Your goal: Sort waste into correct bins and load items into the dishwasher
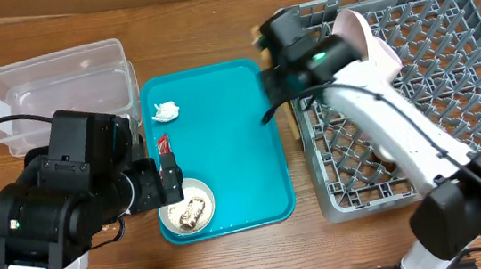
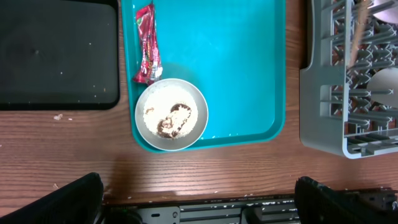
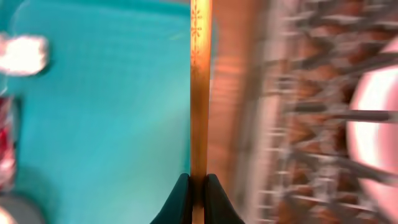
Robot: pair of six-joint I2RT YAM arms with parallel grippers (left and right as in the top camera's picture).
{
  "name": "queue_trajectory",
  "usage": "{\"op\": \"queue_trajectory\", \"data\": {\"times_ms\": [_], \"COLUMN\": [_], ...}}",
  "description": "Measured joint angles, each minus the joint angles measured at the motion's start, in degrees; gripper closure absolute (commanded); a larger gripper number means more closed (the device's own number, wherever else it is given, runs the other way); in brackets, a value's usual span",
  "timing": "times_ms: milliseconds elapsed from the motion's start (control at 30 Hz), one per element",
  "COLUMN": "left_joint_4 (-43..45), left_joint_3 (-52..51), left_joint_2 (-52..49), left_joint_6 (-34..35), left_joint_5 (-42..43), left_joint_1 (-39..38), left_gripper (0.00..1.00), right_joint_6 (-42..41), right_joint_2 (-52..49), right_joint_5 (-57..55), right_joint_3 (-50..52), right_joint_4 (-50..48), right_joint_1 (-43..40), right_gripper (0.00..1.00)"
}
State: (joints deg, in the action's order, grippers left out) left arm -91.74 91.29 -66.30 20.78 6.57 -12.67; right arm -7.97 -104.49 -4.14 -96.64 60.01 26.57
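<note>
Robot lab bench staged as kitchen: wood-grain table (image 1: 210, 12), robot arm (image 1: 387, 123), grey dish rack (image 1: 355, 205), teal tray (image 1: 232, 135).

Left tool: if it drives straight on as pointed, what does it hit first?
Probably the white bowl of food scraps at the teal tray's corner, or bare table just short of it; depth is unclear. The left tool is open and holds nothing.

The left arm (image 1: 60, 203) is a bulky matte-black housing on a white link, with a green light and a looping black cable. The right arm (image 1: 383, 124) has a black head, a green light, a long white link with a thin black cable, and a black elbow. The right gripper (image 3: 196, 182), blurred, seems to have two tapering black fingers.
</note>
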Motion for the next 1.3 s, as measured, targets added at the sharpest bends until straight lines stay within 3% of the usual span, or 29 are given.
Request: {"op": "queue_trajectory", "data": {"times_ms": [333,400,500,600,933,1300], "left_joint_4": [0.0,0.0,0.0,0.0,0.0,0.0], "left_joint_3": [0.0,0.0,0.0,0.0,0.0,0.0], "left_joint_2": [0.0,0.0,0.0,0.0,0.0,0.0], "left_joint_6": [0.0,0.0,0.0,0.0,0.0,0.0], "left_joint_5": [0.0,0.0,0.0,0.0,0.0,0.0], "left_joint_1": [0.0,0.0,0.0,0.0,0.0,0.0], "left_gripper": [0.0,0.0,0.0,0.0,0.0,0.0], "right_joint_6": [5.4,5.9,6.7,6.6,0.1,-5.5], "right_joint_2": [-2.0,-2.2,-2.4,-2.4,-2.4,-2.4], "right_joint_5": [-1.9,-1.9,-1.9,-2.1,-0.1,7.2], "right_joint_3": [1.5,2.1,2.3,2.3,2.4,9.4], "right_joint_4": [-1.2,-1.2,-1.0,0.0,13.6,11.8], "right_joint_1": [-6.9,-6.9,-6.9,-6.9,-6.3,-2.7], "right_gripper": [0.94,0.84,0.58,0.48,0.5,0.51]}}
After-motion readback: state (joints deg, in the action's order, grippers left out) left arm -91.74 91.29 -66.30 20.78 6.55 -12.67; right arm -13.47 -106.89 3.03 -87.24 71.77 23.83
